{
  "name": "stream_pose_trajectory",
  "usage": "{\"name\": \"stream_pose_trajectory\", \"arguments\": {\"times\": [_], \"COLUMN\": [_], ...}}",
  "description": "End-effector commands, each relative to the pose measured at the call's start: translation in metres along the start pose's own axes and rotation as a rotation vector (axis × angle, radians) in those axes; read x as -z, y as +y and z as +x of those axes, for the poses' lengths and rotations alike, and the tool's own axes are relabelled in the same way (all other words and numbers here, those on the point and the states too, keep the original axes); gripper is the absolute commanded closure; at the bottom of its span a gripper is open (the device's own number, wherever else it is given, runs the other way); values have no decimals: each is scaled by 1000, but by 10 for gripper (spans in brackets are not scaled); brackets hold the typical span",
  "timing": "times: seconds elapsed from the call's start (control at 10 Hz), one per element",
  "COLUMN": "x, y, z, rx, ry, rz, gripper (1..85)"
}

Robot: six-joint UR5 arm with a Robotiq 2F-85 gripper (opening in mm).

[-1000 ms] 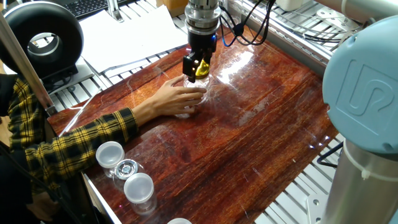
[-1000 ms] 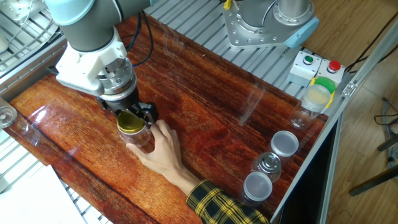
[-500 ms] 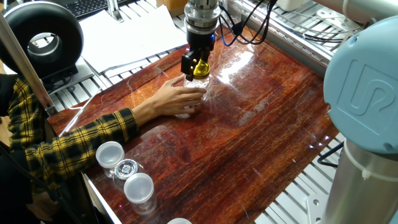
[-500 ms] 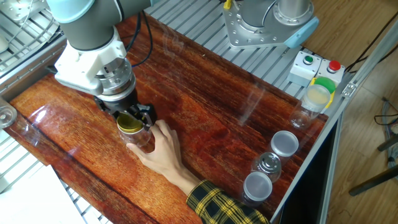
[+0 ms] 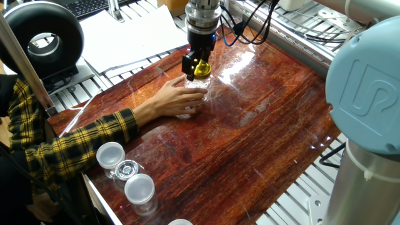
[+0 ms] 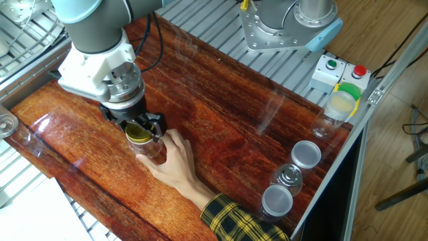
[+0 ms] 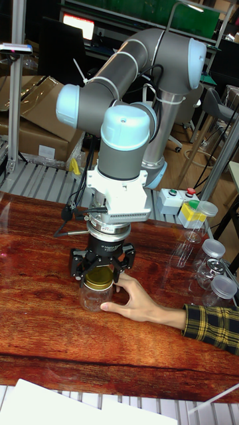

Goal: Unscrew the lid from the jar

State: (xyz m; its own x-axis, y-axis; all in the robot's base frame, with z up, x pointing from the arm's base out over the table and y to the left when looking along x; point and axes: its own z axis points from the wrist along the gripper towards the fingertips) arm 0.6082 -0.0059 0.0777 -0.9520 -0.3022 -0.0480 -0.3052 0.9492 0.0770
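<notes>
the jar (image 7: 94,299) stands upright on the red wooden worktop (image 5: 262,131), well away from the row of capped cups (image 6: 291,181). a person's hand (image 5: 178,100) in a yellow plaid sleeve wraps the glass from the side, judged to be there to stop the body turning while the top is twisted. the claw (image 7: 101,264) comes straight down from the arm, its fingers (image 7: 78,263) set on opposite sides of the lid (image 6: 139,132), closed onto the yellow-gold rim. that vertical approach lines the wrist's spin with the thread. the lid sits level on the neck; whether it has risen at all cannot be told. a box with 2 buttons (image 6: 341,70) sits well apart at the far corner.
</notes>
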Motion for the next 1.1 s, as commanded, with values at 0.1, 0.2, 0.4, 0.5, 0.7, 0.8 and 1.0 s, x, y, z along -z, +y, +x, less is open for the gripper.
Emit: {"name": "stream_pose_trajectory", "arguments": {"times": [0.1,0.2,0.4,0.5,0.7,0.8,1.0], "x": [4,7,9,9,11,12,14], "y": [9,9,7,5,3,2,1], "z": [-3,-1,3,3,6,6,7], "rx": [7,6,19,17,19,19,22], "ry": [-16,-13,-7,-4,-1,-2,0], "rz": [-33,-26,-18,-11,-1,2,12], "gripper": [37,37,23,33,47,53,63]}}
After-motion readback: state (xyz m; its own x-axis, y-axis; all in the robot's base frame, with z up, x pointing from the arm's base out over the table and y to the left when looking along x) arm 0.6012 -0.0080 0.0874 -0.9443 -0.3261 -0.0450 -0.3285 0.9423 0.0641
